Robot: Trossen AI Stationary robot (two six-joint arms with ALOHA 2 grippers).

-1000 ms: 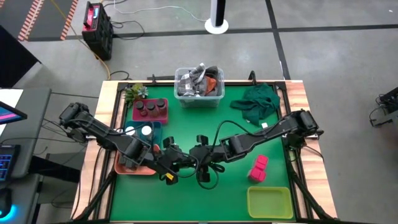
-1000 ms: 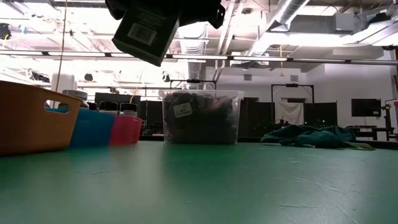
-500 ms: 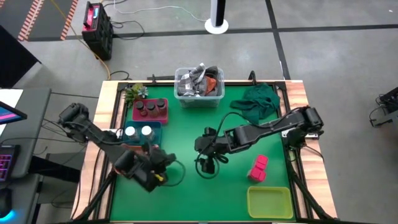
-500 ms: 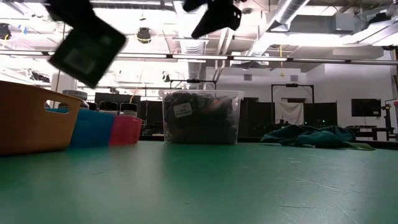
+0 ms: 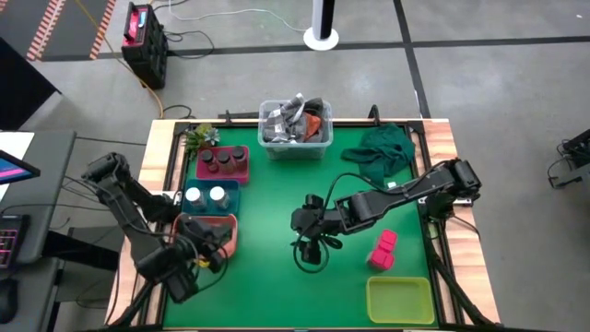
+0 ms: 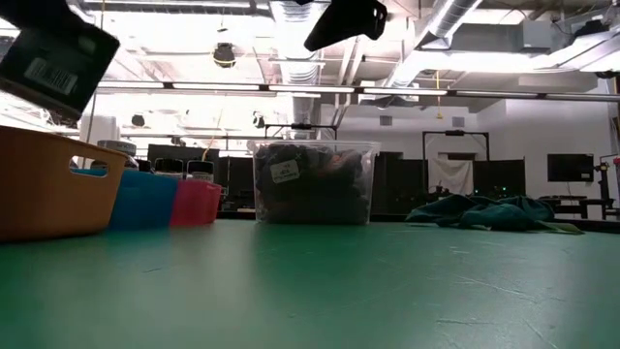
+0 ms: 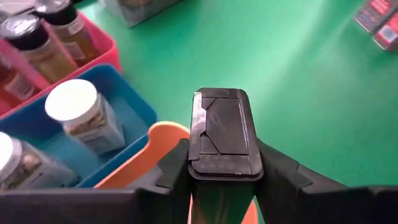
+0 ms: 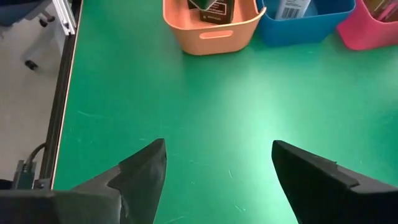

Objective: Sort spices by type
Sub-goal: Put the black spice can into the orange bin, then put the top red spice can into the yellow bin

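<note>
Swinging, high view: the left gripper [image 5: 189,269] is now hanging by the orange tray [image 5: 230,242], away from mid-table, while the right gripper [image 5: 312,242] waits there.
Low view: dark boxy tin [image 6: 56,63] is riding farther left.
Left wrist view: jaws clamping the tin over the orange tray, beside the white-topped jar [image 7: 81,114] in the blue tray [image 7: 134,106].
Right wrist view: fingers [image 8: 320,177] spread wide, empty after the handover.

Matt dark tin [image 7: 220,134], green felt-like table [image 8: 205,112]

A clear bin [image 5: 295,138] of clutter is being kept at the far edge of the green table [image 5: 369,198], with a crumpled green cloth [image 5: 383,152] lying beside it. Pink [image 5: 223,172], blue [image 5: 229,192] and orange [image 5: 230,231] trays are being lined up along one side, a small plant [image 5: 198,137] at the corner. A yellow tray [image 5: 399,302] is being left at the opposite near corner.
</note>
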